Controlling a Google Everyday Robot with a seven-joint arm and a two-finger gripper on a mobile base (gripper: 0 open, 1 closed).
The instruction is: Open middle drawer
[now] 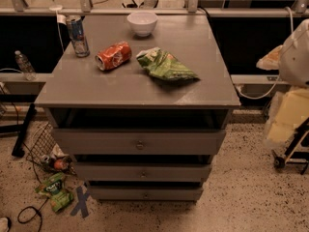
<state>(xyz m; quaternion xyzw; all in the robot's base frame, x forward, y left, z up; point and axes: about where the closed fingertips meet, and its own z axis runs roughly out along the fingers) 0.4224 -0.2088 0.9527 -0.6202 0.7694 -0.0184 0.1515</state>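
The grey cabinet [135, 88] has three drawers stacked at its front. The middle drawer [111, 172] is a flat grey front with a small round knob [143, 174], and it looks shut. The taller top drawer [96, 141] is above it and the narrow bottom drawer [116, 193] below. My gripper is in view. Its white and yellowish parts show at the right edge, well right of the cabinet and apart from it.
On the cabinet top are a white bowl [142, 22], an upright can [77, 36], a red can lying on its side [113, 55] and a green chip bag [165, 65]. On the floor at the left lie a wire basket [41, 141], a green packet [55, 191] and cables.
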